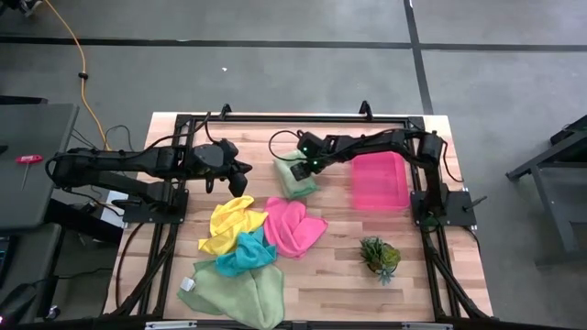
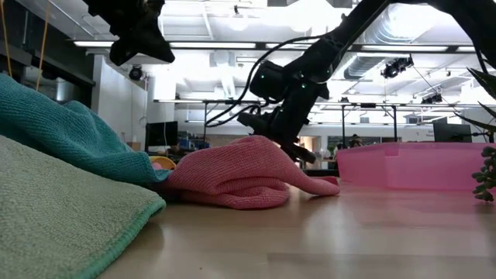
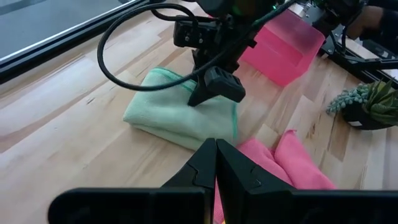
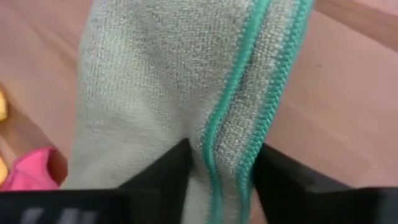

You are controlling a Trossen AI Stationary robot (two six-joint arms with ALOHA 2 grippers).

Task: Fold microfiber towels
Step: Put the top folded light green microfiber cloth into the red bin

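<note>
- The right arm reaches from its base at the desk's right side leftward across the far part of the desk, elbow raised, wrist angled down.
- The right claw (image 1: 306, 170) is down on the folded pale green towel (image 1: 295, 178) at the far middle; its two dark fingers (image 4: 163, 171) straddle the towel's doubled teal-stitched edge, with cloth between them.
- The left arm stretches from the left side toward the middle, held above the desk.
- The left claw (image 3: 216, 163) hangs in the air, fingers pressed together with nothing between them, pointing toward the right claw.
</note>
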